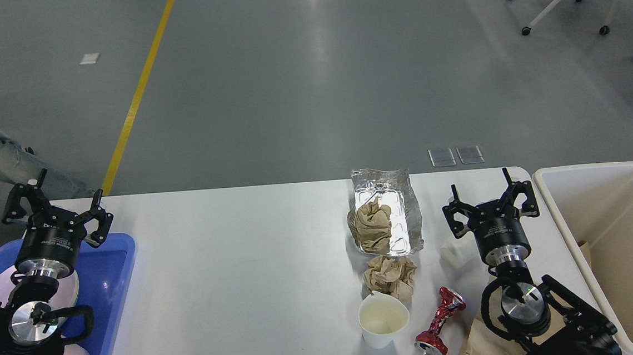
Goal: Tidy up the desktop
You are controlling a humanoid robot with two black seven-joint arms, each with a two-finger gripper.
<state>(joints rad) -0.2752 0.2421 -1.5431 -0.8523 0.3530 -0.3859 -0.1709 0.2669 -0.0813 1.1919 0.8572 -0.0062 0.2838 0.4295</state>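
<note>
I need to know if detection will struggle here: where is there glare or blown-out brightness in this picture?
Head view: the foil tray glares nearly white in its middle; soft ceiling-light streaks reflect off the grey floor; the desktop is bright but evenly lit, with faint shadows only; everything looks sharp.

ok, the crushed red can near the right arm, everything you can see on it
The crushed red can is shiny red metal, pinched thin at the waist with both ends flared. It lies on its side on the desktop, tilted diagonally, silver open end toward the camera. It sits right of the paper cup, apart from it. Nothing grips it.
</note>
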